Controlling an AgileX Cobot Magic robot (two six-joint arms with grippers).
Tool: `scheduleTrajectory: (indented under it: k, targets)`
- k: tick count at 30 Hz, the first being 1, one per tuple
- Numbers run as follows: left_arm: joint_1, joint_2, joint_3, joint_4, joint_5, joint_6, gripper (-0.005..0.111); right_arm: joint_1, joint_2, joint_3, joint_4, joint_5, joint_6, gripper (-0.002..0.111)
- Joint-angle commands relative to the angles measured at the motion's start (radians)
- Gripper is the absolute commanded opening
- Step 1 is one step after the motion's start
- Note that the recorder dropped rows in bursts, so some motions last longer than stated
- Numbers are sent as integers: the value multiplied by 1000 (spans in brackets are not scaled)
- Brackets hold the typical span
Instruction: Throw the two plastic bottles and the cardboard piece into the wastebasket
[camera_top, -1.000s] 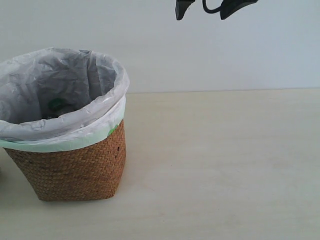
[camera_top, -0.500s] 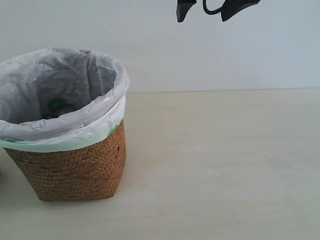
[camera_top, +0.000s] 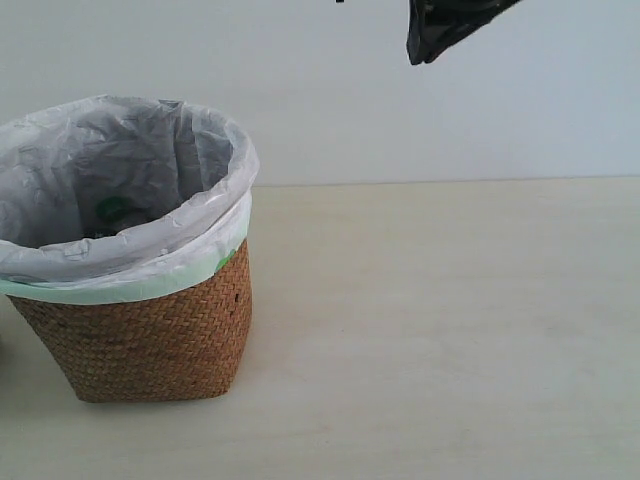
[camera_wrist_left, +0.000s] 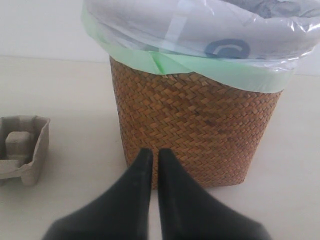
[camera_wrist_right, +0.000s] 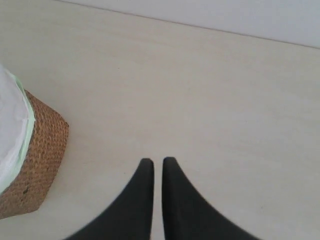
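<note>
Two pincers show, both with black, smooth, tapering fingers. The left pincer (camera_wrist_left: 151, 151) has its jaws pressed together with only a hairline between the tips and nothing held. The right pincer (camera_wrist_right: 154, 160) is likewise closed and empty. One wastebasket (camera_top: 150, 335) stands at the left of the scene on the pale, matt surface (camera_top: 450, 330). It is a squarish brown wicker basket of tight herringbone weave, narrowing toward its base. One thin, crinkled, translucent white-grey plastic bag (camera_top: 130, 262) is folded over its rim, with a pale green band at the fold's lower edge. One cardboard piece (camera_wrist_left: 22, 148) lies on the surface near the wastebasket but apart from it. This small beige moulded pulp tray is rough and fibrous, with raised sides and a blocky bump inside. A green smudge (camera_top: 110, 209) shows through the bag inside the basket, though what it belongs to cannot be told. The left pincer points at the lower part of the wicker wall, well short of it, and the cardboard piece lies off to one side of its tips. The right pincer hangs high over the surface, to the right of the wastebasket and well apart from it.
</note>
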Motion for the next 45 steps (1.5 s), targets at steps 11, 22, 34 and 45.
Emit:
scheduleTrajectory:
  k: [11,22,34,45]
  targets:
    - [3,-3,3,-4,-3,-5,4,-1,-554,988,-8,-765,138,1]
    - [3,-3,3,-4,-3,-5,4,-1,-934,1371,32,-536,151,1]
    - [3,-3,3,-4,-3,-5,4,-1,-982,1369,-54,-443,151,1]
    - [3,-3,3,-4,-3,-5,4,-197,-1252,1534,-30,-983,254,1]
